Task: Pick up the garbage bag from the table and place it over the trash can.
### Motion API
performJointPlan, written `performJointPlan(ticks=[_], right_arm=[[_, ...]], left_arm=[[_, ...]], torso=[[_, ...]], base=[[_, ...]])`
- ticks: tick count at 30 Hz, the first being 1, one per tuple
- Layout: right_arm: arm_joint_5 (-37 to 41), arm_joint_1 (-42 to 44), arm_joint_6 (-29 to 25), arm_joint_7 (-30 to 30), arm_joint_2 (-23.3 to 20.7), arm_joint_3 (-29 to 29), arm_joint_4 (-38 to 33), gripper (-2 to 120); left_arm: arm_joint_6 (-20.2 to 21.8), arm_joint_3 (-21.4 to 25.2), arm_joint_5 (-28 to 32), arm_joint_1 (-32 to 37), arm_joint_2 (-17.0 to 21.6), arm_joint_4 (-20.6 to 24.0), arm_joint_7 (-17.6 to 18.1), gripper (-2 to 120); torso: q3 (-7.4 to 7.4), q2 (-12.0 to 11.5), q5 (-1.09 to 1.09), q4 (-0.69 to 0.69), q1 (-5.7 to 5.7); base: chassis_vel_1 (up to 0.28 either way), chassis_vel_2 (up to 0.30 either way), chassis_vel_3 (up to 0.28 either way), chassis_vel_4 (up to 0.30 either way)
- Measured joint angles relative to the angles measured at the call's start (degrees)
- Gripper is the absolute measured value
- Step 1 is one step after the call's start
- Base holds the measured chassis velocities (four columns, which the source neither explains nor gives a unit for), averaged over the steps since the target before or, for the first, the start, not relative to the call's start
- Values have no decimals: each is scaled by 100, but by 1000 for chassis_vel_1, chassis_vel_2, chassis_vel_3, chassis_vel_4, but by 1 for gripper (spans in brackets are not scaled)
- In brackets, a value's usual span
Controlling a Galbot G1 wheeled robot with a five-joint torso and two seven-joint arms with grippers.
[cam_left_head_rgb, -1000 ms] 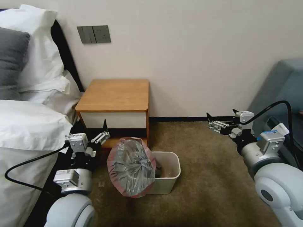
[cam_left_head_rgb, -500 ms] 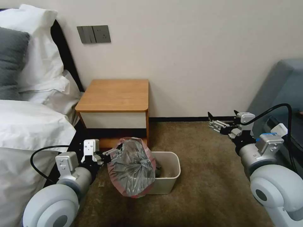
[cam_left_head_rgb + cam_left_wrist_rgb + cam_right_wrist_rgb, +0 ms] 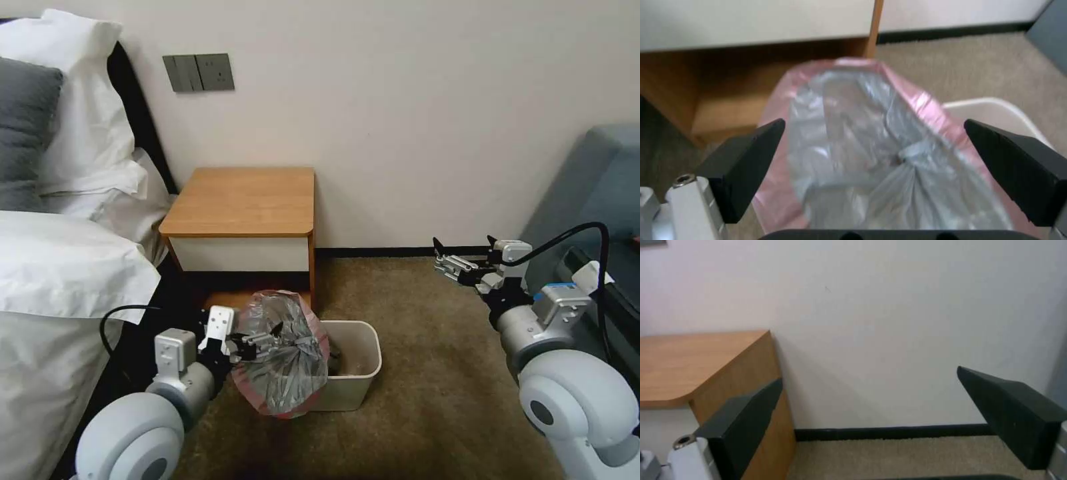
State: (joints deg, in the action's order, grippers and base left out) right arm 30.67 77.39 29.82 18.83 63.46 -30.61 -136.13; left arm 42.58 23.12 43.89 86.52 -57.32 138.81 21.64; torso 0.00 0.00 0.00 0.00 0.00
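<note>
Since a second ago the left gripper (image 3: 272, 335) has come down from beside the nightstand's shelf and swung in against the garbage bag, and the right arm has barely shifted. The left gripper's black fingers (image 3: 746, 163) are spread wide with the thin, crinkly grey translucent garbage bag with its pinkish-red edge (image 3: 871, 160) between them; they hold nothing, and whether they touch the plastic cannot be told. The bag (image 3: 283, 353) stands puffed up over the left end of the small beige plastic trash can with rounded corners (image 3: 357, 373), whose right part lies uncovered, on the brown carpet (image 3: 433, 373). Just behind them stands the small orange-brown wooden table with a white drawer front (image 3: 247, 200), its top bare. The right gripper (image 3: 441, 257) hangs well apart, above the carpet near the wall (image 3: 433, 120), its fingers (image 3: 1013, 413) also wide open and empty.
</note>
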Motion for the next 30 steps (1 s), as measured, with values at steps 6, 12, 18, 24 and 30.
performJointPlan(ticks=[6,12,18,24,30], right_arm=[[1,29,1,-3,9,-17,-36,100],[4,44,-10,-19,77,-2,-59,100],[14,44,-20,-26,90,5,-59,100],[19,43,-38,-34,121,11,-59,100],[21,58,-48,-48,161,19,-70,100]], left_arm=[[-18,-311,-289,-82,-116,-427,-61,100],[-193,-517,-450,-183,-254,-853,-15,100],[-321,-560,-524,-219,-389,-1089,7,99],[-442,-667,-542,-315,-534,-1376,69,99],[-476,-746,-551,-426,-666,-1580,149,99]], torso=[[0,0,0,0,0],[0,0,0,0,0],[0,0,0,0,0],[0,0,0,0,0],[0,0,0,0,0]], base=[[0,0,0,0],[0,0,0,0],[0,0,0,0],[0,0,0,0],[0,0,0,0]])
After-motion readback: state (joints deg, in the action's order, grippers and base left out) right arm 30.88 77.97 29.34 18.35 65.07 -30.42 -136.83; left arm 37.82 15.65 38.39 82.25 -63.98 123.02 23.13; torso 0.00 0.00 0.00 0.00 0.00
